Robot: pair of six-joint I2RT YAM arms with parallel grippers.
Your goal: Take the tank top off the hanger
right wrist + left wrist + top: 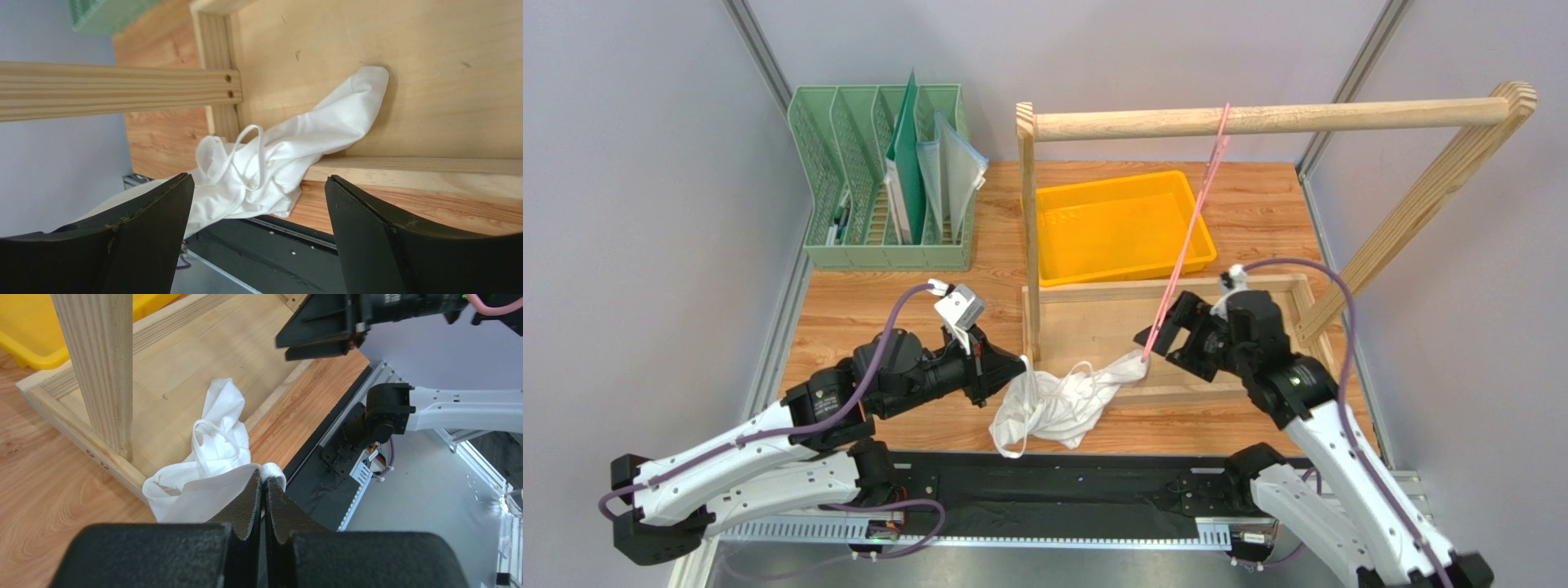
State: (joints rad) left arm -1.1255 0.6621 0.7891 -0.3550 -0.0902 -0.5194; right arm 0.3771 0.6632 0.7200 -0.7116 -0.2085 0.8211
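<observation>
The left gripper (264,481) is pinched fully closed on a fold of the tank top (1063,398); the cloth spreads away from the fingers in a crumpled heap draped over the near bar of the wooden base frame (1100,294), one end lying inside the frame; the right gripper (258,179) hangs over that end, jaws spread wide with nothing between them; just beside it is the low end of the pink hanger (1192,233), which slants down from the top rail (1284,119). The step in hand looks like the right gripper moving to take hold of the cloth, which is already off the hanger. The next move calls for the right gripper to go to the loose cloth and close on it, while the left stays still.
</observation>
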